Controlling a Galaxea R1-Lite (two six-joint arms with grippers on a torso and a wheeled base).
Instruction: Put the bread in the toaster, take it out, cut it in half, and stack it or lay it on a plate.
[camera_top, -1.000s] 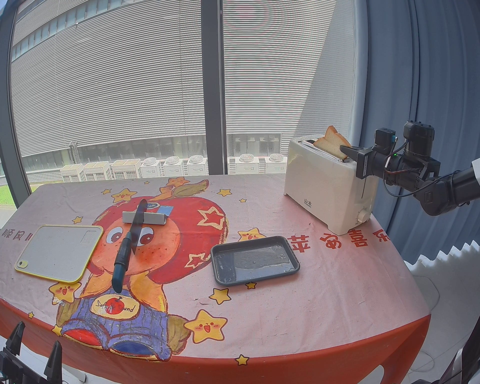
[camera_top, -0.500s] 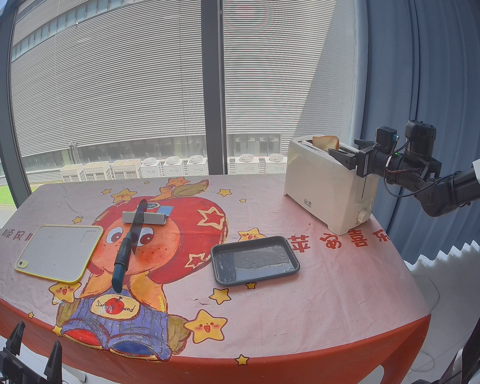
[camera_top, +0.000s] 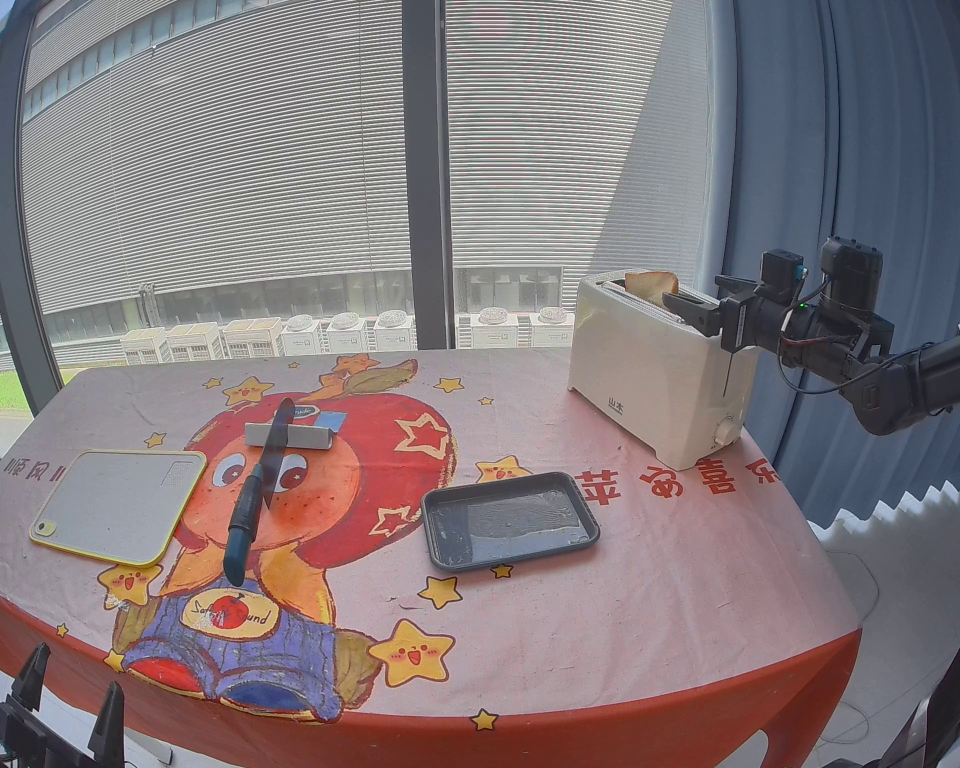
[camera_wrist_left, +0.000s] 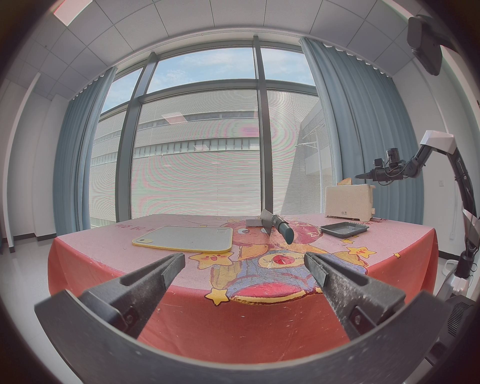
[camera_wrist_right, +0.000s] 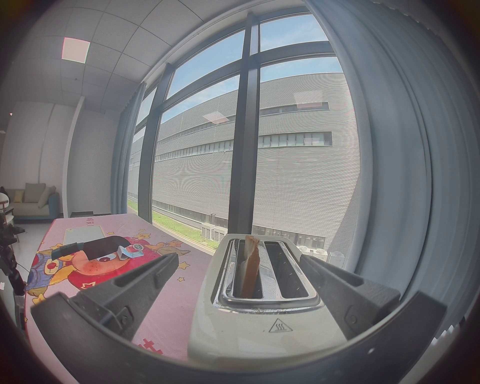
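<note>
Once the bread (camera_top: 651, 285) was dropped into the toaster (camera_top: 650, 385), the right gripper (camera_top: 695, 291) was drawn back, jaws spread wide; loading was judged done.

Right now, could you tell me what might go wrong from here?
The bread pokes above its slot's rim, so it may not be fully seated. The open right gripper hangs close to the top of the toaster; a low move could knock it, and it stands near the right edge of the table.
</note>
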